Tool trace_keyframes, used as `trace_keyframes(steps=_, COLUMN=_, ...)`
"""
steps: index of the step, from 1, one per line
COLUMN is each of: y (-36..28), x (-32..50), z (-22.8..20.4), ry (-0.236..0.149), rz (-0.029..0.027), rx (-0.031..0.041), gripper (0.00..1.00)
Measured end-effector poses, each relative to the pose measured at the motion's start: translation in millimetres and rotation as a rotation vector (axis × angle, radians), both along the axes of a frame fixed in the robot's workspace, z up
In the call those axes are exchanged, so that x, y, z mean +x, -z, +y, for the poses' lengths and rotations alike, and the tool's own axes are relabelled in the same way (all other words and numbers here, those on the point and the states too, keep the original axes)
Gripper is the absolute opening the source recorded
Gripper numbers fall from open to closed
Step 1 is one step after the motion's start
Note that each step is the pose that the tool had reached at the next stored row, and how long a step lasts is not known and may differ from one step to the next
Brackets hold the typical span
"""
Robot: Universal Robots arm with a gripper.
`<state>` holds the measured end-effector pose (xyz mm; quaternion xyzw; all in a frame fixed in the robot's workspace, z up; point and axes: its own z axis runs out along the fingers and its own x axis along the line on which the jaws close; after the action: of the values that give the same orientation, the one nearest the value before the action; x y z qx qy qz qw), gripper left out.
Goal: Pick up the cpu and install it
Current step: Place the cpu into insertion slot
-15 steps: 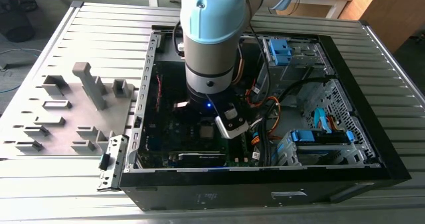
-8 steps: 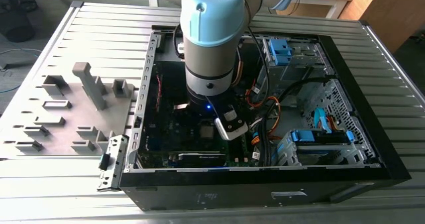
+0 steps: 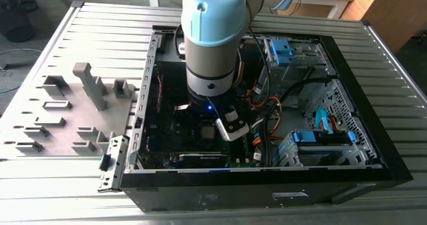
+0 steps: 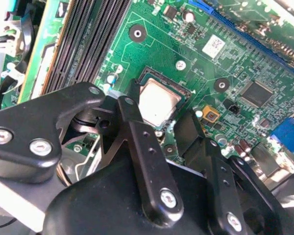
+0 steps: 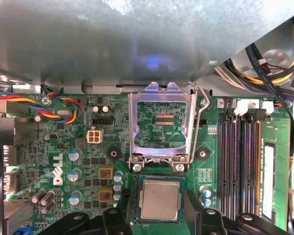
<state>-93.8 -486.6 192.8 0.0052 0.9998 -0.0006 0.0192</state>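
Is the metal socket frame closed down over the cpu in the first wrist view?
No, the socket frame stands swung open beside the cpu, whose silvery top lies fully uncovered.

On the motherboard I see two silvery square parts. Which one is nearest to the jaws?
The cpu, the solid chip seated flat, seen between the open jaws. The other is the hollow socket frame, swung open and farther off.
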Motion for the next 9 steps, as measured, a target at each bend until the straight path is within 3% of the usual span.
trace_keyframes(steps=9, y=0.0, x=3.0, z=0.0, ry=0.000, rz=0.0002, rx=-0.0009, gripper=0.55)
